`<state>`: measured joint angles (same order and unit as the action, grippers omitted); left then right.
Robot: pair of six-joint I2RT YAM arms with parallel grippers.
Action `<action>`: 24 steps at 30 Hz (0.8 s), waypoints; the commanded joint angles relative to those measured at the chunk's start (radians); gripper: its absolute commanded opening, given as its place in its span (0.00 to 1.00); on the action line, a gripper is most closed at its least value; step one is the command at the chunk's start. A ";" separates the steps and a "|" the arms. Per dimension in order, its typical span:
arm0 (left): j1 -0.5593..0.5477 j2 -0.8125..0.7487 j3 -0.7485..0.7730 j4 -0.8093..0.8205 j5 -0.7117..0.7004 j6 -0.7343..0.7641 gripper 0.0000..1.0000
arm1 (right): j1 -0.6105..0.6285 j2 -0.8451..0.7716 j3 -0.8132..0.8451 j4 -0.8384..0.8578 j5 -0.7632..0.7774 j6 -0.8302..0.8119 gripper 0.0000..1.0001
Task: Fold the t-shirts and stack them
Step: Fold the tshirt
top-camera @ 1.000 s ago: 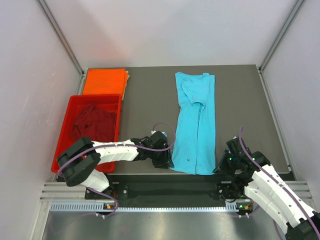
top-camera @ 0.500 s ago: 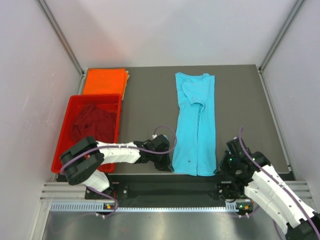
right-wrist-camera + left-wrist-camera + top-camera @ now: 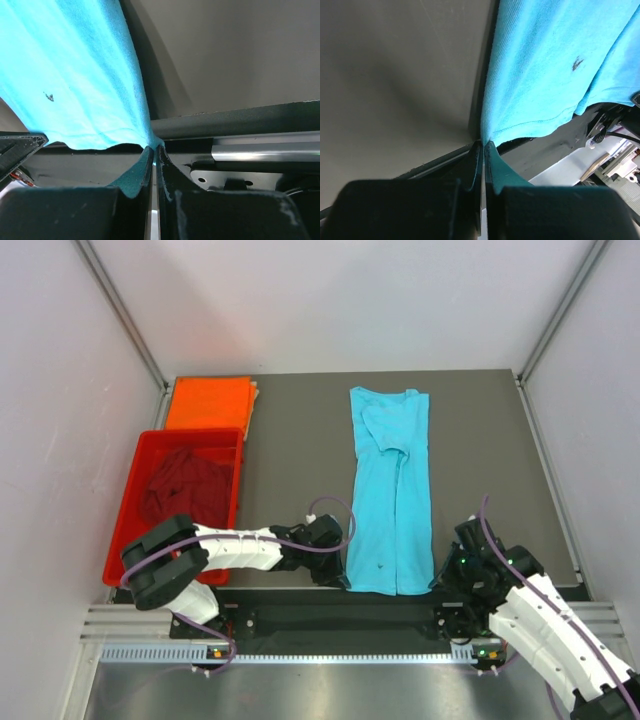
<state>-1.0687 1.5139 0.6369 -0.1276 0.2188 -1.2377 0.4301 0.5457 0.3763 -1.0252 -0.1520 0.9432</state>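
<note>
Turquoise shirt (image 3: 390, 490) lies mid-surface as a long narrow strip. Collar at the far end, hem at the near edge of the surface (image 3: 300, 440). Left claw (image 3: 482, 146) is pressed together on the near-left hem corner, and right claw (image 3: 154, 150) on the near-right corner. Cloth rises into each pinch in a small tent. Both grips are at the very tips. Whether every layer of the strip is caught, I cannot tell from the wrist views.

Step in hand, as I read it: carry the hem toward the collar to halve the strip.
- Lift both corners together and level.
- Keep the hem taut between the claws so it neither sags nor twists.
- Raise only enough for the trailing cloth to peel off without dragging the far half.
- Lay the hem square on the collar edge, then let go with both at once.
- A shallow pinch may slip, so go slowly.

Around:
- Orange shirt (image 3: 208, 403) lies folded flat at the far-left corner, likely the base of the stack.
- Maroon shirt (image 3: 185, 488) sits crumpled in the red tray (image 3: 128, 512), not yet folded.
- The tray is close beside the left arm, whose elbow could brush its wall on the sweep.
- Front rail (image 3: 225, 120) runs just under the hem corners.
- Nothing lies on the strip itself.
</note>
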 commanded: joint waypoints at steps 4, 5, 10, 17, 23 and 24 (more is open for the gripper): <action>-0.005 -0.012 0.035 0.019 0.013 0.003 0.00 | 0.018 -0.004 0.056 0.028 -0.004 -0.009 0.00; -0.002 -0.008 0.050 0.016 0.013 0.007 0.00 | 0.018 0.000 0.059 0.052 -0.007 -0.012 0.00; 0.042 0.026 0.119 -0.029 0.050 0.052 0.00 | 0.016 0.101 0.136 0.100 0.032 -0.060 0.00; 0.228 0.121 0.248 -0.047 0.146 0.148 0.00 | -0.005 0.353 0.262 0.282 0.049 -0.190 0.00; 0.349 0.299 0.530 -0.193 0.192 0.265 0.00 | -0.077 0.611 0.432 0.352 0.046 -0.305 0.00; 0.361 0.319 0.565 -0.210 0.197 0.286 0.00 | -0.094 0.656 0.450 0.355 0.049 -0.317 0.00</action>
<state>-0.7383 1.7927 1.0767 -0.2680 0.3790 -1.0428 0.3775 1.1458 0.7425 -0.7521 -0.1253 0.7120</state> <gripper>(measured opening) 0.018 0.010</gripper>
